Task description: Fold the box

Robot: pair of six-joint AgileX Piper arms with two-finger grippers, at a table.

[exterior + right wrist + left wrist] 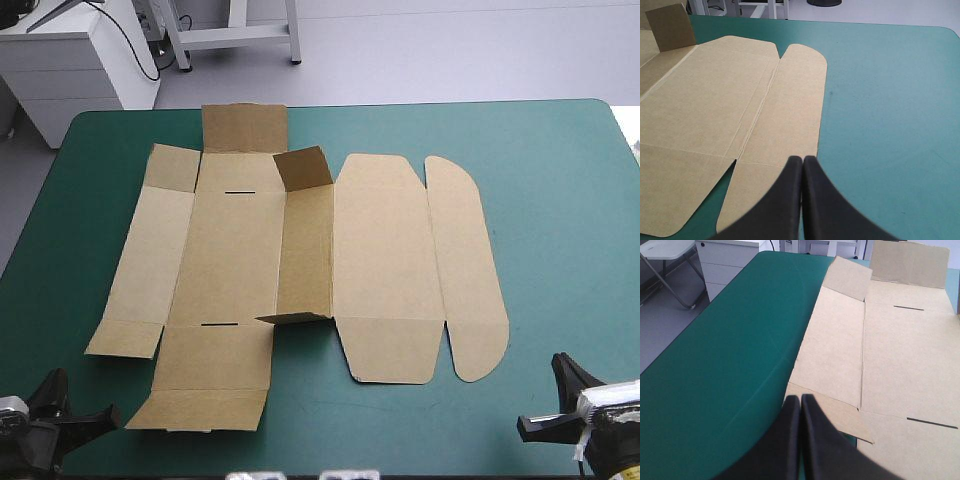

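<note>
The brown box [385, 255] lies spread as a cut sheet across the middle of the teal-green cover. One long wall [305, 250] between the base panel and the lid panel stands partly raised, with its end tab [303, 167] up. A far flap [245, 127] also tilts upward. My left gripper [800, 398] is shut with nothing in it, and hovers by the sheet's near left corner flap [840, 415]. My right gripper [803, 159] is likewise shut and holds nothing. It sits over bare cover to the right of the near end of the rounded tuck flap [790, 115].
A broad strip of teal-green cover [560, 220] shows to the right of the sheet and a narrower one [730, 370] to its left. The table's near edge runs just behind both grippers.
</note>
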